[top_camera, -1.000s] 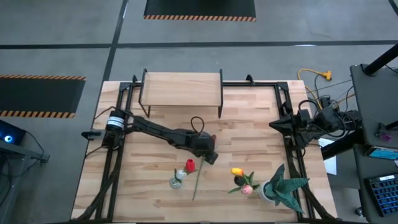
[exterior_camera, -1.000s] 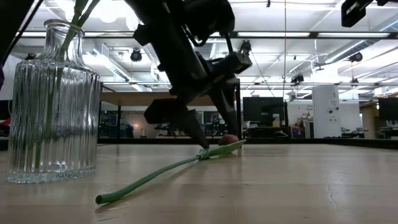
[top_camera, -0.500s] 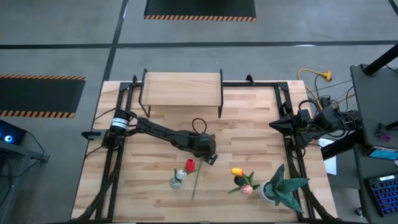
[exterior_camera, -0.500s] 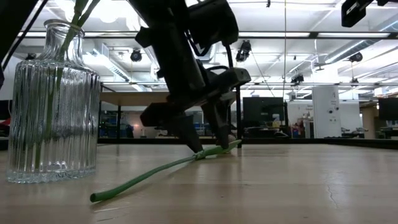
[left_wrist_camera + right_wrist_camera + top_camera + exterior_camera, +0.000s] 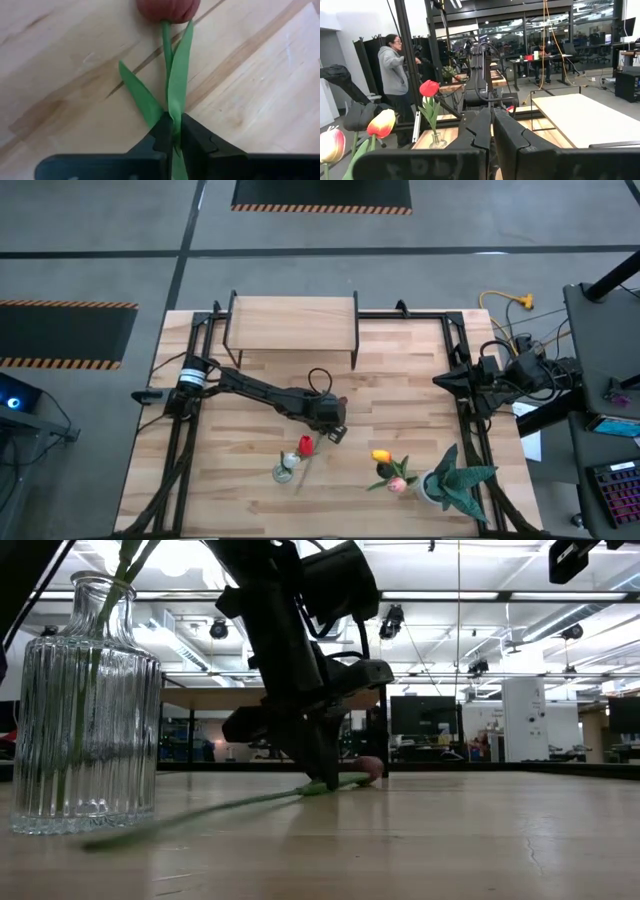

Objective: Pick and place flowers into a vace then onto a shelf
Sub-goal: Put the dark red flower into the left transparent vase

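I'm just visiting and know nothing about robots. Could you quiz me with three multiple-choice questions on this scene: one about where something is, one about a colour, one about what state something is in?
1. Where does the shelf stand?
A. At the table's far edge, beyond the left arm
B. Beside the spiky potted plant
C. On the floor off the table

2. What colour is the tulip head standing in the glass vase?
A. Blue
B. Red
C. Purple

3. What is the left gripper doing?
A. Open, high above the table
B. Shut on a flower stem
C. Shut on the vase

Answers:
1. A: the high view shows it at the table's far edge.
2. B: the red tulip rises from the vase in the high view.
3. B: the left wrist view shows both fingers pinched on the green stem below a dark red flower head.
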Controlling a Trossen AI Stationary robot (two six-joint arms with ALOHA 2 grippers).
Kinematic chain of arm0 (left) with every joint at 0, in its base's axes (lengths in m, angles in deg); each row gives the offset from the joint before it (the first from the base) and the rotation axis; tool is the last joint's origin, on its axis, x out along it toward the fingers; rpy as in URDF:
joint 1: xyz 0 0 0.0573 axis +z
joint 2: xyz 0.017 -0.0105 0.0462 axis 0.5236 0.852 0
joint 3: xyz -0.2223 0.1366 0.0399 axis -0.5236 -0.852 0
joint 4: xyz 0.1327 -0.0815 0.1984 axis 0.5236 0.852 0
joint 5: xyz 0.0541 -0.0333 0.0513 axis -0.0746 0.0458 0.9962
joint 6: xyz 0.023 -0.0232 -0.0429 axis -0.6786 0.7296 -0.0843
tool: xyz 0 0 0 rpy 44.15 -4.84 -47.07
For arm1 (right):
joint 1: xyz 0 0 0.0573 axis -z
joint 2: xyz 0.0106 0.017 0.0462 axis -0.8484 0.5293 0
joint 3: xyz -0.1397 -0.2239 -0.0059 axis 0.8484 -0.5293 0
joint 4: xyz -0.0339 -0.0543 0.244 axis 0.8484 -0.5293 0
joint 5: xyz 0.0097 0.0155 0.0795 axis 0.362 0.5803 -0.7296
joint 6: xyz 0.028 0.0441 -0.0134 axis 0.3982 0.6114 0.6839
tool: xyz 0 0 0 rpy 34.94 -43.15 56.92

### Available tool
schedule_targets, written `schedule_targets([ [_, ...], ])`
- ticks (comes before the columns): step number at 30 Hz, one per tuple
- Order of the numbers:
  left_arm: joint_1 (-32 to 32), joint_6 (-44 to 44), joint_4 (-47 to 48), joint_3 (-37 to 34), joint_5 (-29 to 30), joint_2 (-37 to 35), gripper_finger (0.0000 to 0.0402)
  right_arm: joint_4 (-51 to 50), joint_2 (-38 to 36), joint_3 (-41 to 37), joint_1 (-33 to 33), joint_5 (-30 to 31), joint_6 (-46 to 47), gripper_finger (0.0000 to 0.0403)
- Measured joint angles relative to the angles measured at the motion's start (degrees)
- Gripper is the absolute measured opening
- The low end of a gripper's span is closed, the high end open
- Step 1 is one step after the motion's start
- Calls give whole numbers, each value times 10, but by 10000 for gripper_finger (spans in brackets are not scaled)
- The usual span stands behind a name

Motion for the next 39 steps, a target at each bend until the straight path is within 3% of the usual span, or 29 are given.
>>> schedule_targets([
  [9, 20, -68, 4, 4, -22, -40, 2, 0, 0, 0, 0, 0, -4, 13],
  [19, 20, -173, 4, 72, -23, -111, 1, 0, 0, 0, 0, 0, -4, 13],
  [24, 18, -241, 2, 142, -36, -133, 0, 0, 0, 0, 0, 0, -2, 13],
  [29, 10, -309, -19, 231, -88, -135, 0, 0, 0, 0, 0, 0, -2, 13],
  [39, -32, -452, -43, 422, -90, -137, 0, 0, 0, 0, 0, 0, 1, 13],
])
